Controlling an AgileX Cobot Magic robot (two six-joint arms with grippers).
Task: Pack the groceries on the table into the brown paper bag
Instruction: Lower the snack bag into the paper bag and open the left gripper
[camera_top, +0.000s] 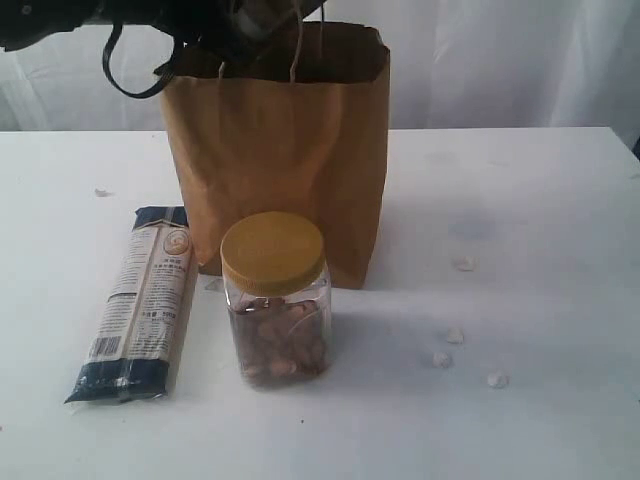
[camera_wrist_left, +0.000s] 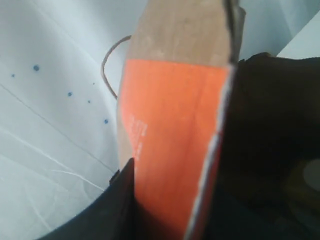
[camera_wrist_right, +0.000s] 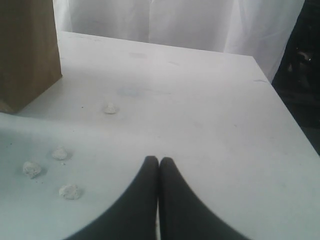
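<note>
The brown paper bag stands upright on the table, its corner also showing in the right wrist view. My left gripper hovers at the bag's open mouth. In its wrist view this gripper is shut on the brown-orange pouch, and one of the bag's cord handles loops behind it. A yellow-lidded jar stands in front of the bag. The long navy-beige pasta packet lies to its left. My right gripper is shut and empty over bare table.
Small white crumbs lie scattered right of the jar, and they show near the right gripper too. One more crumb sits far left. A white curtain hangs behind the table. The table's edge runs well to the right of the right gripper.
</note>
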